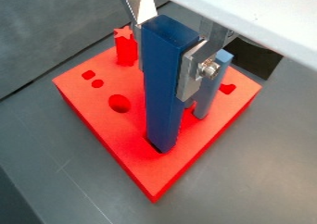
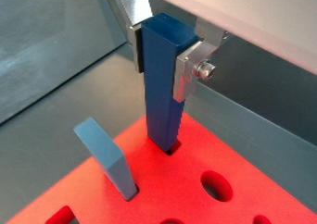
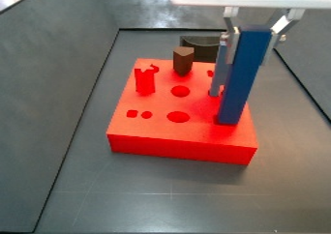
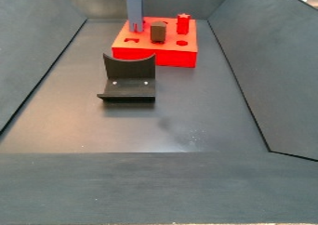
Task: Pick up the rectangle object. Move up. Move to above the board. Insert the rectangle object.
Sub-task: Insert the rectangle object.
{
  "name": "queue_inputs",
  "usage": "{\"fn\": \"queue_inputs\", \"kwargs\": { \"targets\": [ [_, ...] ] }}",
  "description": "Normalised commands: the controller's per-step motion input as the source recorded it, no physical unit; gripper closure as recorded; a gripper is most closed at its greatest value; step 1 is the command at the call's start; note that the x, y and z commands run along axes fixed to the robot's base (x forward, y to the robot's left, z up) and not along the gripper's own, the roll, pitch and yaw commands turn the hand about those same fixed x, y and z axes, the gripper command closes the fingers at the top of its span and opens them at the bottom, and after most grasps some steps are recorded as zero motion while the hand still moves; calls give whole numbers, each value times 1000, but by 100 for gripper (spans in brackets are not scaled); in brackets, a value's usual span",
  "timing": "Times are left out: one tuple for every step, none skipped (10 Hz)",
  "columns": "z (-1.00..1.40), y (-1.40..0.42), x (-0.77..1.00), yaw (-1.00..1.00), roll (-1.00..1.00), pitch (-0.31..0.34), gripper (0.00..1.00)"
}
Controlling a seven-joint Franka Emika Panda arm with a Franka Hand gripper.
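Gripper (image 1: 183,54) jaws are clamping the upright rectangle object (image 1: 165,84), its foot entering a board (image 1: 143,168) slot; lowering should be straight, keeping it vertical.

The gripper (image 1: 171,44) clamps the upright bar (image 1: 166,84) near its top. The bar's foot sits in a board (image 1: 111,140) hole. A red peg (image 1: 124,48) stands at ten o'clock from it.

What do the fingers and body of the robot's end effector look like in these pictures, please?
The end effector over the board has flat silver metal fingers with a round screw showing on one. Its body above is pale grey-white with straight edges. No cables or markings are visible in any view.
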Motion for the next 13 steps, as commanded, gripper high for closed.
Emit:
{"fn": "queue_inputs", "kwargs": {
  "targets": [
    [-114, -6, -40, 0, 107, 16, 100],
    [-146, -37, -43, 0, 81, 0, 100],
    [-166, -46, 0, 0, 64, 0, 100],
    [-151, -86, -66, 0, 80, 0, 100],
    [-120, -109, -126, 0, 64, 0, 100],
    [-169, -83, -26, 0, 37, 0, 100],
    [-234, -54, 0, 0, 33, 0, 100],
    [-326, -46, 83, 0, 21, 0, 100],
    [-371, -51, 86, 0, 30, 0, 100],
    [-411, -26, 86, 0, 7, 0, 100],
    [-417, -9, 77, 0, 0, -17, 100],
    [-386, 0, 66, 0, 0, -26, 100],
    [-349, 0, 37, 0, 0, -34, 100]
  ]
}}
